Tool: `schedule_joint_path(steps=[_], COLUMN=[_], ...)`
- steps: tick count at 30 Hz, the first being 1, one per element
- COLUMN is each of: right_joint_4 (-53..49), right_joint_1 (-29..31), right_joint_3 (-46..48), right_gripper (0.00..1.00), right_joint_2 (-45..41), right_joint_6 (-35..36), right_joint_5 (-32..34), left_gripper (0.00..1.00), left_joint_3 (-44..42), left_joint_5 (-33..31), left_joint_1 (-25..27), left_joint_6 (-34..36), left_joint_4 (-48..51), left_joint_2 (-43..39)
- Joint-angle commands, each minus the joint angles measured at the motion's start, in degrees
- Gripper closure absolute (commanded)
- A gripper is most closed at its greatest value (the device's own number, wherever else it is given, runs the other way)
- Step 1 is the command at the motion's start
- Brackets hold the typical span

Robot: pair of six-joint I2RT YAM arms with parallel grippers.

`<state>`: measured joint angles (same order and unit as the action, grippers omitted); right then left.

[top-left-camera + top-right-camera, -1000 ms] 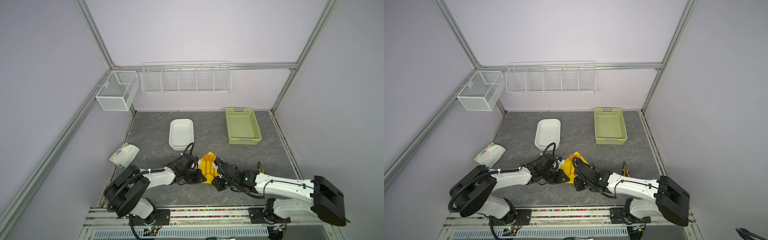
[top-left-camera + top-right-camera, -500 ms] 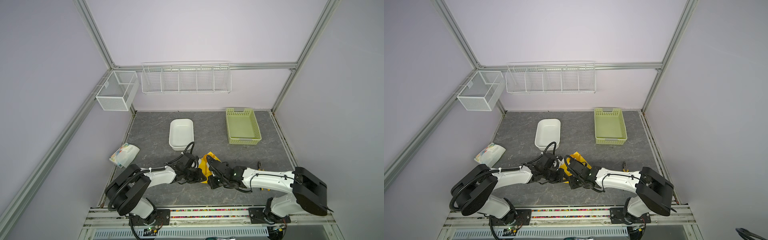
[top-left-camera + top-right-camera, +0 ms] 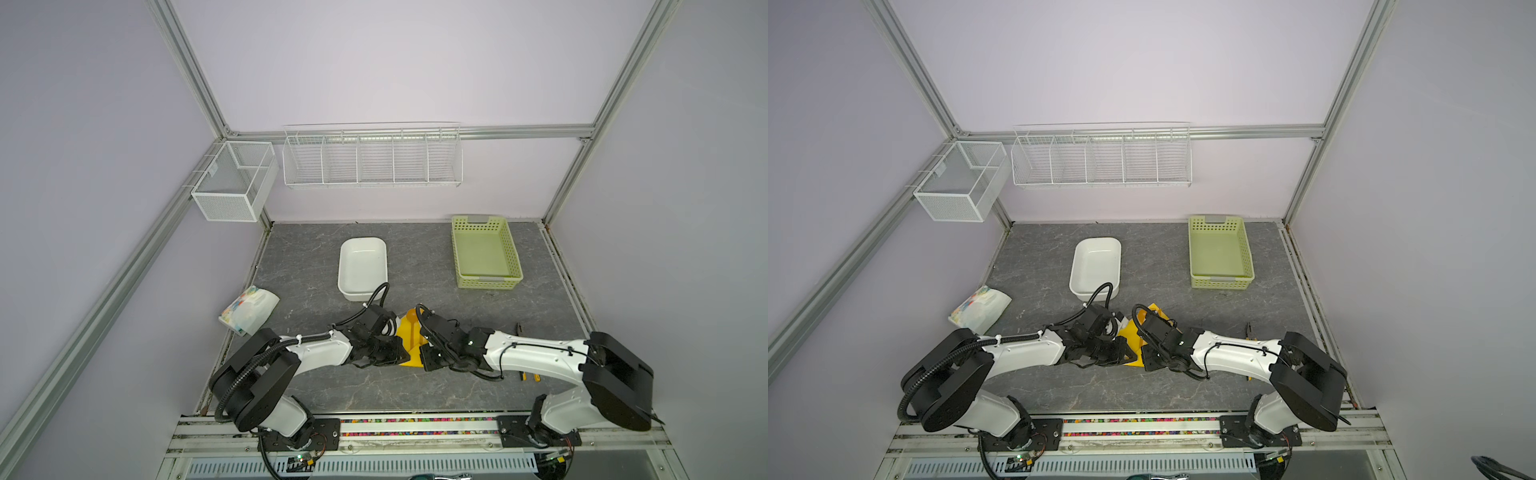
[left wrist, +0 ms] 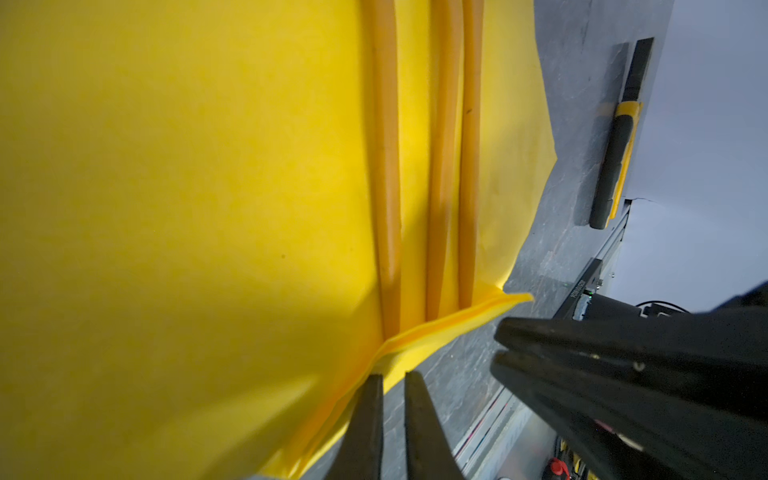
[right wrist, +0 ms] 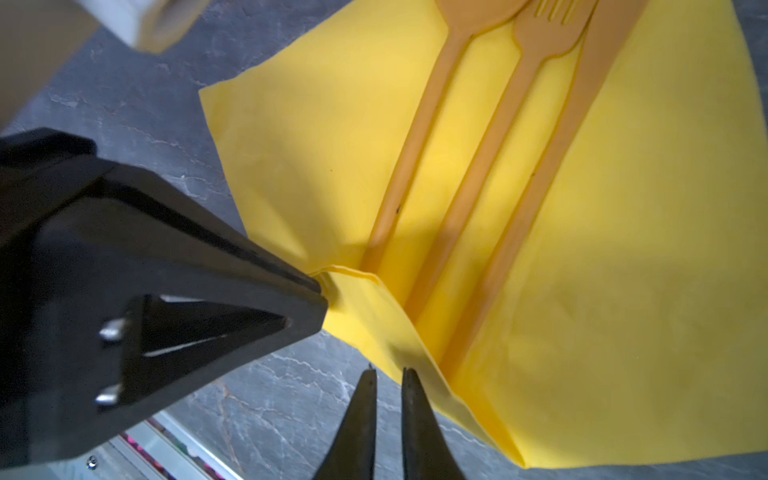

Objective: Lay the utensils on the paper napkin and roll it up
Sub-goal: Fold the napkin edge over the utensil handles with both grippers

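Left gripper (image 4: 391, 375): clamped on the folded front edge of the paper napkin, jaws almost together with yellow paper at the tips.
Right gripper (image 5: 389, 371): jaws close together, only a thin slit between them. Tips right at the same folded edge, just beside the left gripper. Cannot tell whether paper is caught between them.
Paper napkin (image 5: 623, 249): spread on the tabletop (image 3: 415, 390) toward the front, between both grippers. Shows in both top views as a yellow patch, mostly hidden by the two wrists. Front edge turned over in a narrow flap.
Utensils (image 5: 484, 166): three orange pieces on the napkin, side by side and nearly parallel. A spoon (image 5: 415, 145), a fork (image 5: 552, 29) and a third flat piece (image 5: 552, 166). Handle ends tucked under the flap, heads pointing away from the grippers.
Pliers (image 4: 611, 166): flat on the tabletop beside the napkin and apart from it, partly under the right arm in both top views.
White tub (image 3: 343, 266): behind the napkin, near it.
Green basket (image 3: 488, 283): farther back on the right, well apart from the napkin.
Printed packet (image 3: 249, 309): at the left edge of the tabletop.
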<state>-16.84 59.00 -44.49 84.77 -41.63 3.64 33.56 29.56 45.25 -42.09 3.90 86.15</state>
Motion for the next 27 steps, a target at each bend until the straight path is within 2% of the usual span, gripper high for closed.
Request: schedule_joint_path(steps=[1,12,27], right_joint_4=[-0.35,1.43,3.0], right_joint_1=[-0.86,-2.82,-4.4], right_joint_3=[-0.85,-1.21,-1.38], right_gripper=[0.84,0.85,0.88], right_joint_2=[1.42,3.96,5.66], right_joint_6=[-0.99,-0.13,0.4], right_joint_5=[0.38,-2.08,-4.49], left_gripper=[0.87,0.88,0.89], left_joint_3=[1.33,0.63,-1.73], left_joint_5=[-2.19,-3.43,-1.81], left_joint_1=[-0.5,-0.52,-0.52], left_joint_6=[1.99,3.32,0.81], left_joint_4=[2.78,4.8,1.66], left_joint_2=[-1.06,-0.84,-2.01])
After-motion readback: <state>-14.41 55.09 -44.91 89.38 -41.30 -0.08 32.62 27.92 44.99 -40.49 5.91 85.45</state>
